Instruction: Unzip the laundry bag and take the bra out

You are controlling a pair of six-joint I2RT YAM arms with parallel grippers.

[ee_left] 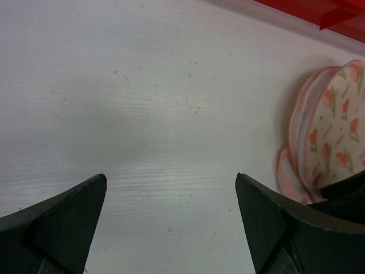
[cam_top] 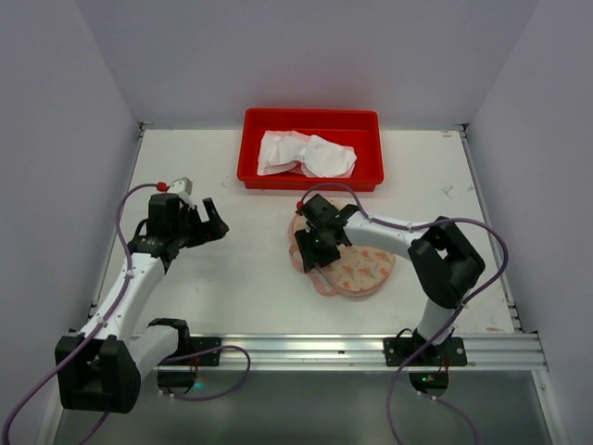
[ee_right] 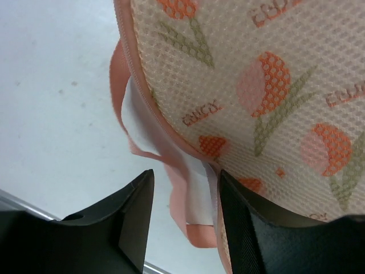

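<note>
The laundry bag (cam_top: 359, 269) lies flat in front of the right arm, cream mesh with an orange flower print. It also shows at the right edge of the left wrist view (ee_left: 333, 131). Its pink zip rim (ee_right: 178, 194) gapes and white lining (ee_right: 137, 123) shows. My right gripper (cam_top: 312, 255) stands at the bag's left end, jaws apart either side of that loose rim (ee_right: 185, 174); one finger rests against the bag (ee_right: 256, 85), the other is clear. The bra (cam_top: 306, 153), white and crumpled, lies in the red tray (cam_top: 371, 153). My left gripper (cam_top: 218, 222) hangs open over bare table (ee_left: 170, 176).
The red tray stands at the back centre against the far wall; its corner shows in the left wrist view (ee_left: 319, 11). White walls close in both sides. A metal rail (cam_top: 306, 348) runs along the near table edge.
</note>
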